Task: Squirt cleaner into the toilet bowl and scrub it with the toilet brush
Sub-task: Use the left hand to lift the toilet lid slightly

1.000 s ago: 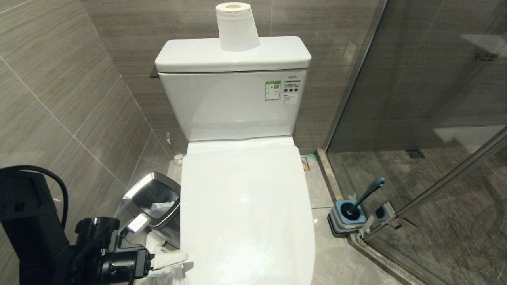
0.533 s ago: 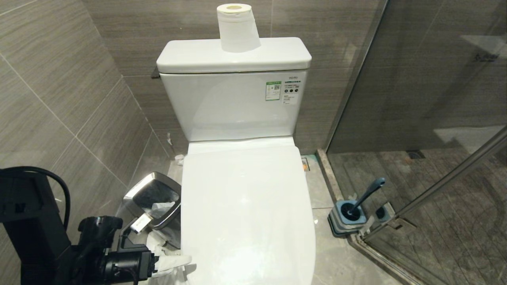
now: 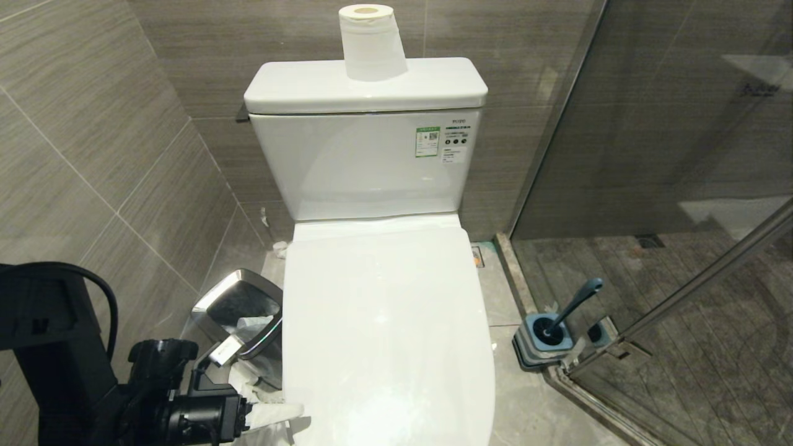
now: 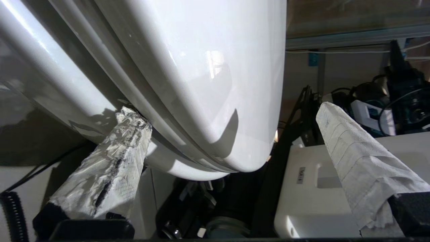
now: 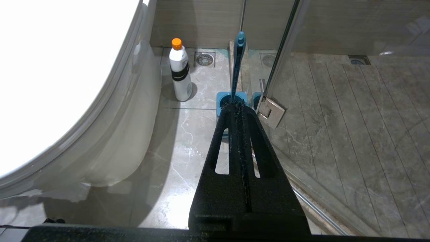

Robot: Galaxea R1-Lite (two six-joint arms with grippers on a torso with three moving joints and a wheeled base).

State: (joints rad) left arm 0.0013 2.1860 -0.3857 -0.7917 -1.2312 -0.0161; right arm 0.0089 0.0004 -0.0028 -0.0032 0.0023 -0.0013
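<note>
Two jobs wait behind a shut lid: the toilet bowl [image 3: 387, 334] has seat and lid down, so neither squirting nor scrubbing can begin. Left gripper [image 3: 282, 412] sits low at the front left edge of the lid, jaws spread wide, holding nothing; its paper-wrapped fingers [image 4: 111, 158] straddle the rim, one pressed up near the seam under the lid, the other well clear on the far side. Judged purpose: hook the lid edge and lift it. Right gripper [image 5: 239, 111] hangs parked on the other side, fingers pressed together and empty, pointing toward the floor. The cleaner [image 5: 180, 70] stands upright on the floor tiles just beside the bowl's base, cap on. The toilet brush [image 3: 573, 305] leans in its holder [image 3: 538, 347] by the glass shower door [image 3: 681, 124]. Waste bin [image 3: 238, 310] crowds the left gripper's approach.
</note>
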